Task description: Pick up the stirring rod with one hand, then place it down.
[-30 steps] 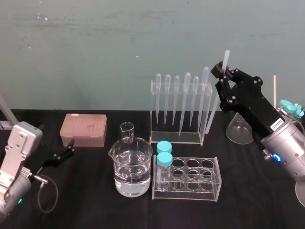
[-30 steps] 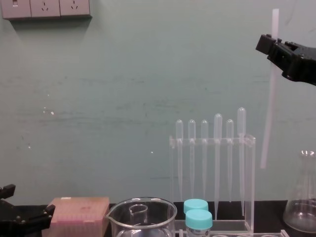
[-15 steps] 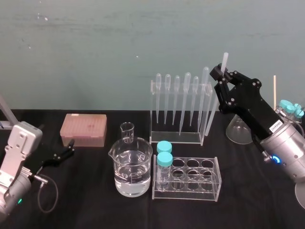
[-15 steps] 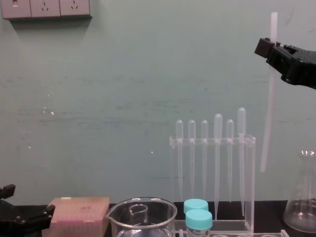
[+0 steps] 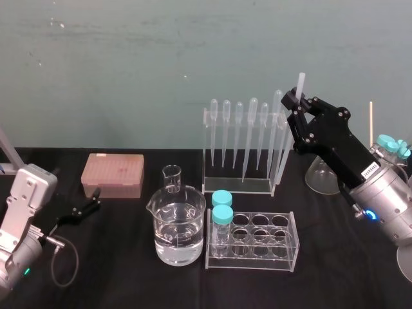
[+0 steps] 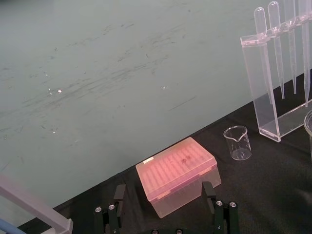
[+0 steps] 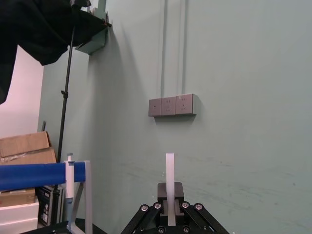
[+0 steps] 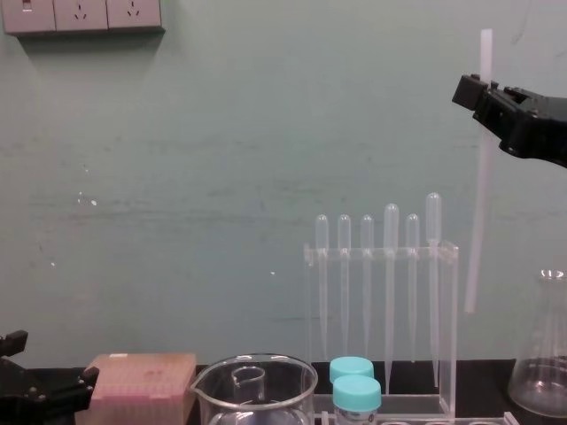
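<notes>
The stirring rod (image 5: pixel 285 153) is a thin translucent-white stick held nearly upright in the air. It hangs just right of the pipette rack, with its lower end clear of the table in the chest view. My right gripper (image 5: pixel 293 100) is shut on the rod's upper part, and a short length sticks up above the fingers. The chest view has the rod (image 8: pixel 477 221) hanging below the gripper (image 8: pixel 478 92). From the right wrist, the rod (image 7: pixel 169 168) rises out of the closed gripper (image 7: pixel 169 197). My left gripper (image 5: pixel 95 199) rests open on the table at the left.
An acrylic rack (image 5: pixel 239 183) holds several bulb-topped pipettes. In front stand a water-filled beaker (image 5: pixel 177 228), a small beaker (image 5: pixel 172 177) and a tube rack (image 5: pixel 259 243) with two blue-capped tubes. A pink tip box (image 5: pixel 112 174) lies left and a conical flask (image 5: pixel 320 175) stands right.
My right gripper has carried the rod slightly down and to the left, closer to the pipette rack. The left arm has stayed still.
</notes>
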Available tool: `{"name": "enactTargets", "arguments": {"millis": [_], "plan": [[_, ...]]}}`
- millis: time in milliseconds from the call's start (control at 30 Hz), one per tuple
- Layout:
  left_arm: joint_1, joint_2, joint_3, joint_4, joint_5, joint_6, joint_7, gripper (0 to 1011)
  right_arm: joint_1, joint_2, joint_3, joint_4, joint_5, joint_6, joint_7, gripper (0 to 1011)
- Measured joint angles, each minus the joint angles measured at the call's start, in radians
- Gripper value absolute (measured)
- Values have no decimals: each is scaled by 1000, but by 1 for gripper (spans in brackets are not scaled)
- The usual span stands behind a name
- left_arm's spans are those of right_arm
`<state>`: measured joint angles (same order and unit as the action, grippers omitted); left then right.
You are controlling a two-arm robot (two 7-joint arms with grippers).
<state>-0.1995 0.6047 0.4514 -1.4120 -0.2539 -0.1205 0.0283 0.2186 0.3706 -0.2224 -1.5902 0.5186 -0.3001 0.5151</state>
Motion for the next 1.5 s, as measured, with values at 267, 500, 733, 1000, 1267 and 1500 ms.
{"name": "enactTargets", "arguments": {"millis": [267,500,733,1000,1267,1500], "plan": [[0,0,0,0,0,0,0,1000,4,-1,-2,7,0,0,2,69],[0,0,0,0,0,0,0,1000,5,0,-3,10,1,0,3,68],[0,0,0,0,0,0,0,1000,8,0,-7,15,0,3,4,69],[0,0,0,0,0,0,0,1000,11,1,-11,21,1,5,9,69],[0,0,0,0,0,0,0,1000,16,2,-14,28,4,6,15,69],[0,0,0,0,0,0,0,1000,19,5,-19,34,7,6,23,69]]}}
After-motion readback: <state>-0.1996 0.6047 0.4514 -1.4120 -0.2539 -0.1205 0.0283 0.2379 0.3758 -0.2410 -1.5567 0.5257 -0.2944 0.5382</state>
